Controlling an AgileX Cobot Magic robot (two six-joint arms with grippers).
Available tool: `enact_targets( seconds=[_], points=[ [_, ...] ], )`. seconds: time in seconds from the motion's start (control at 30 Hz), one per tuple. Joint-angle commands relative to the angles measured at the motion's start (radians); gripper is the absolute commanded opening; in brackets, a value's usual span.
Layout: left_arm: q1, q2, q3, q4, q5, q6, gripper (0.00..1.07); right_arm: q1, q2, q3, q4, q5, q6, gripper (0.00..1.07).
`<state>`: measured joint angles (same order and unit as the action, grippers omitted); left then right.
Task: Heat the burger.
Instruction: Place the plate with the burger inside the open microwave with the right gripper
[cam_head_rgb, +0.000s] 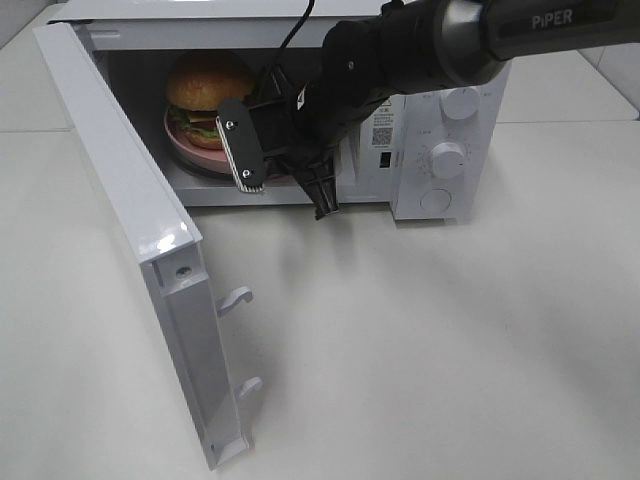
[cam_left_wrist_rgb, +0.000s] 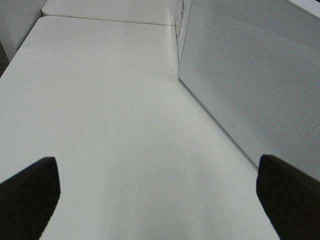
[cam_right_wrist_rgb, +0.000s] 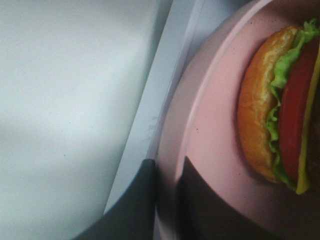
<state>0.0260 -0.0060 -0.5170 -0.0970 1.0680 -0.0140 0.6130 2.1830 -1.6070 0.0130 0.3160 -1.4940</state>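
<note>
**Burger** (cam_head_rgb: 208, 85): set on the pink plate (cam_head_rgb: 200, 155) inside the microwave (cam_head_rgb: 405, 170), whose door (cam_head_rgb: 140, 220) is swung wide.

**Right gripper** (cam_right_wrist_rgb: 167, 200): clamped on the plate's rim at the microwave's mouth. This is judged to be so that plate and burger are handled as one, the bun untouched.

**Left gripper** (cam_left_wrist_rgb: 160, 200): jaws are held wide apart with nothing between them, over the tabletop (cam_left_wrist_rgb: 100, 110) outside the microwave door.

**Views:** the rim grip is shown only by the right wrist view. The whole burger and the door's swing are shown only by the high view.
</note>
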Motion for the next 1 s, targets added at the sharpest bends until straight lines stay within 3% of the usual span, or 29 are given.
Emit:
enact_targets(
  seconds=[0.03,1.0],
  points=[
    [-0.004,-0.014,0.001,-0.004,0.001,0.001,1.00,-0.008,0.001,-0.023,-0.013,-0.059,0.021,0.02],
    [-0.004,-0.014,0.001,-0.004,0.001,0.001,1.00,-0.005,0.037,-0.059,-0.019,-0.041,0.049,0.08]
  ],
)
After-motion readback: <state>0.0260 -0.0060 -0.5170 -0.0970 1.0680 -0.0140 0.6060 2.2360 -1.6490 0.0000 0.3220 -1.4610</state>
